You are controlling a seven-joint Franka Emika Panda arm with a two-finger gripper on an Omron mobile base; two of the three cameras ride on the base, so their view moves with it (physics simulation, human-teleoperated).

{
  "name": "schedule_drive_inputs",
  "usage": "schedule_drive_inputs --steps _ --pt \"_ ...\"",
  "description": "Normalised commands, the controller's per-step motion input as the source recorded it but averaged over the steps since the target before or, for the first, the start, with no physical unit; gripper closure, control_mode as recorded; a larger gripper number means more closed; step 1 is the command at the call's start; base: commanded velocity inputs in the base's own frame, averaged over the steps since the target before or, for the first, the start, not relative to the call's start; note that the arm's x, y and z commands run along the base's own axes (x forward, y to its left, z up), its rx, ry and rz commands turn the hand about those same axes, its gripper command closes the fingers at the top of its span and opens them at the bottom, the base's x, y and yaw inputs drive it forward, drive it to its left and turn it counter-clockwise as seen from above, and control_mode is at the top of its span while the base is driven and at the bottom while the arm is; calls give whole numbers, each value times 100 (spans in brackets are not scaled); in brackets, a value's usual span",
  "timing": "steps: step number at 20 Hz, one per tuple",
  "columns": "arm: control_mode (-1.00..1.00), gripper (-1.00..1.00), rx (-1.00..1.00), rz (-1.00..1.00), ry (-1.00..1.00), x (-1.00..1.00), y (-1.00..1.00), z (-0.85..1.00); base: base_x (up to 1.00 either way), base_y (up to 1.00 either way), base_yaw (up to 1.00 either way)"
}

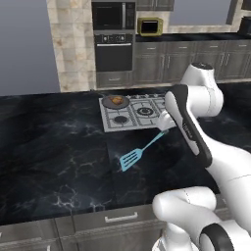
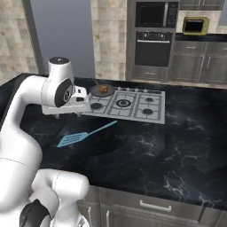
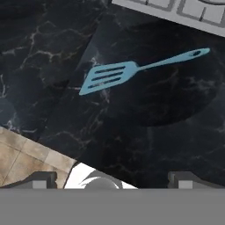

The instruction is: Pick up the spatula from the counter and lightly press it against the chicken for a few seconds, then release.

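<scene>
A light blue slotted spatula [image 1: 135, 154] lies flat on the black marble counter [image 1: 59, 147] in front of the stove, blade toward me, handle pointing at the stove. A piece of browned chicken [image 1: 116, 100] sits in a small dark pan [image 1: 109, 104] on the stove's rear left burner. My gripper [image 2: 67, 115] hangs open above the counter, near the stove's front edge, and holds nothing. In the hand view the spatula [image 3: 132, 70] lies well beyond the two fingertips [image 3: 41, 179], untouched. From the right base view the spatula [image 2: 82, 135] lies below and to the right of the hand.
The silver stove top [image 2: 133, 104] with several burners is set into the counter behind the spatula. A wall oven [image 1: 113, 46] and grey cabinets stand across the room. The counter's front edge and tiled floor [image 3: 26, 154] show beneath the hand.
</scene>
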Motion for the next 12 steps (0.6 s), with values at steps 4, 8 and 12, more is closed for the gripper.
schedule_drive_inputs --steps 4,8,12 --pt "-100 -100 0 22 0 13 -1 -4 0 0 0" --pt "-100 -100 -3 24 -5 7 0 -17 0 0 0" --pt "-100 -100 -6 24 -6 0 0 -15 0 0 0"
